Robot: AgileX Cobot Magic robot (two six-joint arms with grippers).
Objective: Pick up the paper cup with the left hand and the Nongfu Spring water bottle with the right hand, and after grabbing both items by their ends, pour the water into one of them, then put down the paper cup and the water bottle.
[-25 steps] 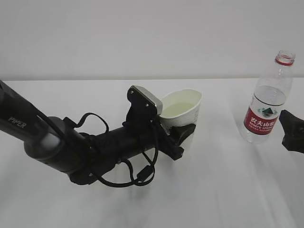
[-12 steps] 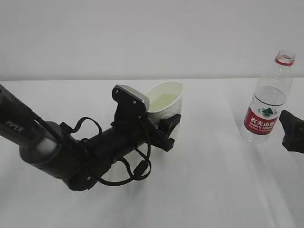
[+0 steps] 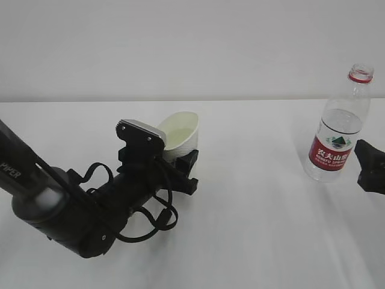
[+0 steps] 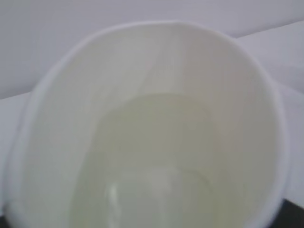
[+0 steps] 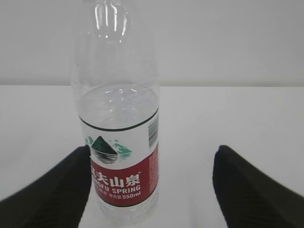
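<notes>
- The left hand (image 3: 180,171) is seen left of the bottle, well apart from it, low over the table (image 3: 258,241); its jaws are closed on the lower body of the cup (image 3: 178,136), partly spread to the cup's width.
- The cup is held tilted, mouth toward the camera side; water (image 4: 156,156) is seen pooled inside it, pale against the cream wall.
- The cup is judged soft and easily crushed: thin paper, made heavier and sloshy by its contents. A light grip low on the wall, as now, seems best, and it should be levelled before being set down, or a spill is likely.
- The bottle (image 3: 338,132) stands upright on the table at the right, uncapped, part full, with the red label low on its body.
- It is judged light, smooth and thin-walled, prone to dent or slip; the labelled waist is thought the safest hold.
- The right hand (image 5: 152,190) is just right of the bottle, jaws wide apart and holding nothing; in the wrist view the bottle stands nearer one finger (image 5: 52,190), and whether it is touched cannot be told.
</notes>
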